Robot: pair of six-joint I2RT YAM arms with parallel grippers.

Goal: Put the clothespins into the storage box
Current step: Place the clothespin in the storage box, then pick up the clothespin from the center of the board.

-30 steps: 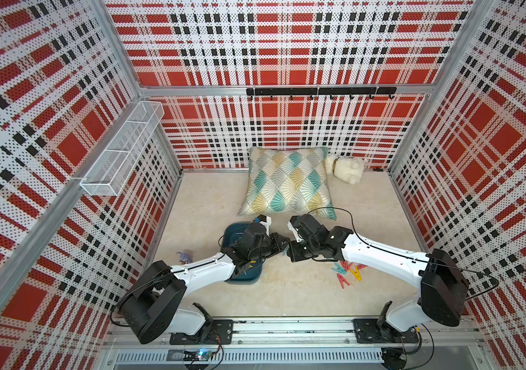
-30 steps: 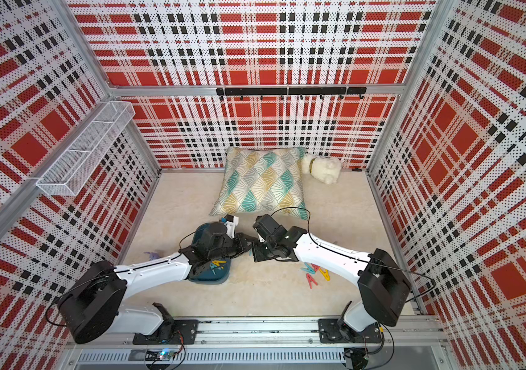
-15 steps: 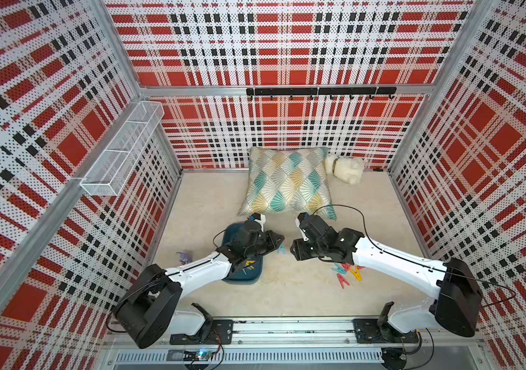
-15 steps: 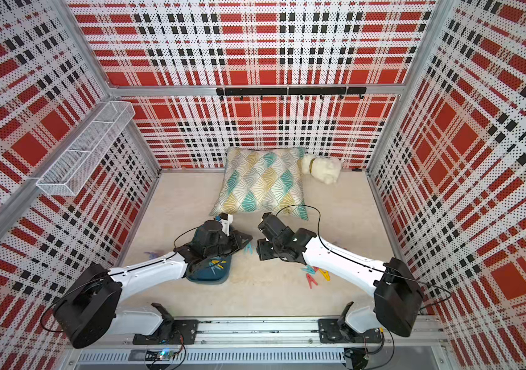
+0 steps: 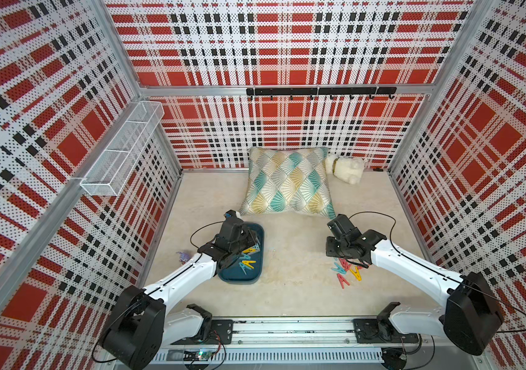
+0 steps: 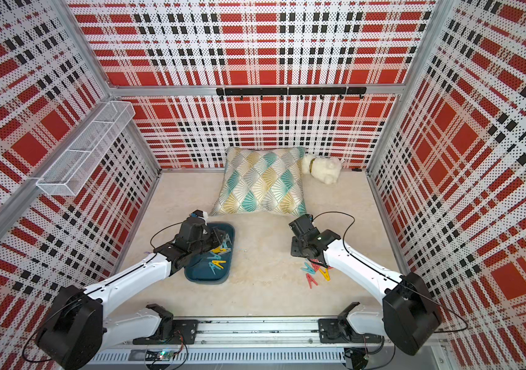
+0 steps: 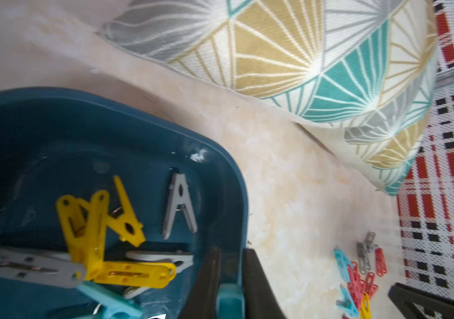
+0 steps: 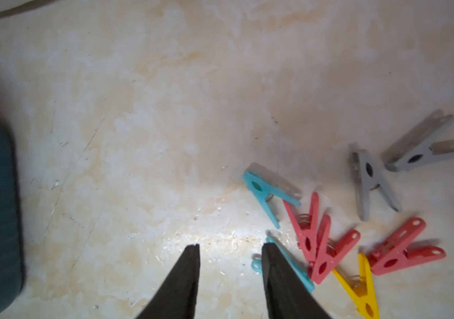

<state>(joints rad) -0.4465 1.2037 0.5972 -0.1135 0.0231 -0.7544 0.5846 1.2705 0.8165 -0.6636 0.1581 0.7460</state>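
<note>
Several clothespins (image 7: 98, 226) lie inside the storage box (image 5: 239, 279): yellow ones tangled together, grey ones beside them and a teal one partly under them. The box sits on the floor (image 5: 293, 288), left of centre and toward the near side. The other clothespins form a loose pile (image 5: 346, 270) on the floor well to the right of the box. The right wrist view shows a teal pin (image 8: 266, 193), red pins (image 8: 317, 245), a yellow pin (image 8: 361, 287) and grey pins (image 8: 369, 179) there, some overlapping.

The left gripper (image 7: 231, 250) holds a teal clothespin between its fingers, above the box near its right wall. The right gripper (image 8: 231, 247) is between the box and the pile, just beside the pile. Its fingers are partly spread over bare floor and it holds nothing. One finger hides part of another teal pin.

Beyond the box a patterned cushion (image 5: 287, 182) lies at the back wall, with a cream plush toy (image 5: 346, 168) just beside it on the right. A small purple object (image 5: 184, 256) lies on the floor left of the box. A white wire basket (image 5: 120, 150) hangs on the left wall, and a black hook rail (image 5: 319, 91) is on the back wall.
</note>
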